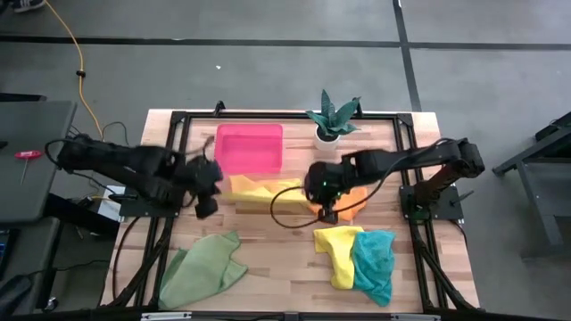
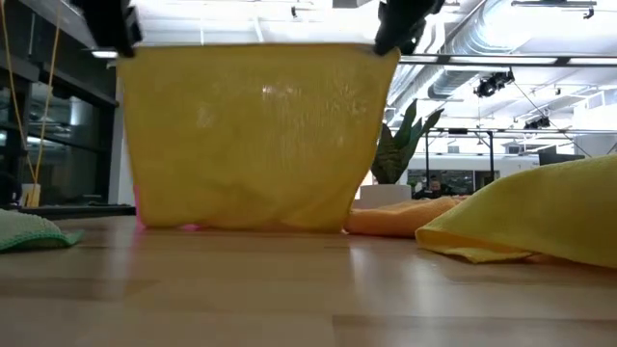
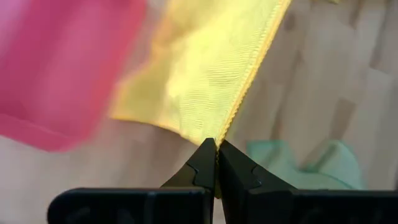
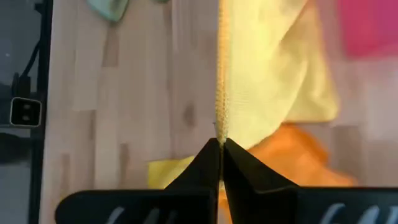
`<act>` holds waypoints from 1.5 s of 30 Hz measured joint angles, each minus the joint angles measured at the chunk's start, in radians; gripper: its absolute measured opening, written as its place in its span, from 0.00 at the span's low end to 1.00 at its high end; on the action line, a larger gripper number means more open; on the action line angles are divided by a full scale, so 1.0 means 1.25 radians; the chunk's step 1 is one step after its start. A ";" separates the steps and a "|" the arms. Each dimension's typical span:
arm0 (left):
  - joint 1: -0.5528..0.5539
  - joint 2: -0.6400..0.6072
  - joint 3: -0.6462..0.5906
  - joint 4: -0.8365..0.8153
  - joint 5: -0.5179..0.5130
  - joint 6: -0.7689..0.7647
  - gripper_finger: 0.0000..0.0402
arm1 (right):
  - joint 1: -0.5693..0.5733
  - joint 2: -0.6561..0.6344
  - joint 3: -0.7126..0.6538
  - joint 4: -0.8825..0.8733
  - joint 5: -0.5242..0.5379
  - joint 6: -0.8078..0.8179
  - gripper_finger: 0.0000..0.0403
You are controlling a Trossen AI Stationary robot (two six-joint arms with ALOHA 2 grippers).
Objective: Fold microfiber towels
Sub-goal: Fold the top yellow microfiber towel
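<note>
Grippers pinch one yellow towel (image 2: 251,135) by its top corners, stretched flat and hanging in the low view's centre. Left gripper (image 3: 217,149) is clamped on one hem, right gripper (image 4: 220,146) on the other. High view: pink tray (image 1: 249,148) at upper centre, orange towel (image 1: 354,201) mid-frame, green towel (image 1: 203,267) lower left, second yellow (image 1: 337,250) and teal (image 1: 375,263) lower right.

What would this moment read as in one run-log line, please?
left gripper: shut on yellow towel | right gripper: shut on yellow towel | towel: lifted, stretched between both
</note>
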 joint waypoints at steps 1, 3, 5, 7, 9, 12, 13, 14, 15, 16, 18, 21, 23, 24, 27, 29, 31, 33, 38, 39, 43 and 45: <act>-0.029 0.000 -0.031 0.035 0.009 -0.042 0.00 | 0.011 0.000 -0.021 0.022 -0.013 0.018 0.00; -0.086 0.001 -0.089 0.103 0.023 -0.122 0.00 | 0.035 0.000 -0.065 0.087 -0.039 0.055 0.00; -0.139 0.001 -0.139 0.180 0.024 -0.201 0.00 | 0.059 0.000 -0.110 0.145 -0.062 0.092 0.00; -0.186 0.001 -0.184 0.250 0.024 -0.276 0.00 | 0.079 0.000 -0.150 0.198 -0.076 0.123 0.00; -0.228 0.001 -0.227 0.321 0.027 -0.346 0.00 | 0.096 0.000 -0.185 0.240 -0.088 0.146 0.00; -0.278 0.002 -0.277 0.404 0.026 -0.430 0.00 | 0.117 0.000 -0.229 0.299 -0.110 0.186 0.00; -0.289 0.005 -0.290 0.421 0.024 -0.453 0.00 | 0.124 0.000 -0.243 0.321 -0.114 0.203 0.00; -0.299 0.007 -0.301 0.434 0.023 -0.474 0.00 | 0.130 0.000 -0.256 0.343 -0.114 0.221 0.00; -0.308 0.011 -0.311 0.451 0.023 -0.495 0.00 | 0.134 0.000 -0.270 0.365 -0.117 0.237 0.00; -0.317 0.015 -0.319 0.467 0.024 -0.511 0.00 | 0.138 0.000 -0.283 0.392 -0.126 0.253 0.00; -0.331 0.027 -0.332 0.497 0.027 -0.531 0.00 | 0.144 0.000 -0.310 0.445 -0.149 0.278 0.00; -0.345 0.058 -0.333 0.517 0.031 -0.545 0.00 | 0.147 0.000 -0.333 0.478 -0.166 0.318 0.00; -0.349 0.077 -0.333 0.545 0.044 -0.545 0.00 | 0.146 0.000 -0.342 0.483 -0.183 0.336 0.00; -0.350 0.089 -0.332 0.565 0.054 -0.545 0.00 | 0.146 0.000 -0.343 0.483 -0.199 0.338 0.00; -0.343 0.113 -0.332 0.580 0.079 -0.528 0.00 | 0.133 0.000 -0.343 0.492 -0.218 0.339 0.00; -0.331 0.116 -0.329 0.568 0.075 -0.525 0.00 | 0.111 0.000 -0.339 0.482 -0.217 0.341 0.00; -0.315 0.101 -0.329 0.541 0.063 -0.525 0.00 | 0.083 0.000 -0.328 0.478 -0.205 0.338 0.00; -0.298 0.081 -0.329 0.504 0.035 -0.524 0.00 | 0.052 0.000 -0.323 0.475 -0.178 0.334 0.00; -0.254 0.037 -0.329 0.364 -0.058 -0.525 0.00 | -0.031 0.000 -0.320 0.456 -0.102 0.312 0.00; -0.245 0.033 -0.329 0.348 -0.074 -0.524 0.00 | -0.046 0.000 -0.320 0.455 -0.086 0.306 0.00; -0.212 0.039 -0.334 0.318 -0.108 -0.497 0.00 | -0.096 0.000 -0.319 0.449 -0.049 0.303 0.00; -0.195 0.054 -0.334 0.326 -0.110 -0.482 0.00 | -0.115 0.005 -0.319 0.441 -0.048 0.302 0.00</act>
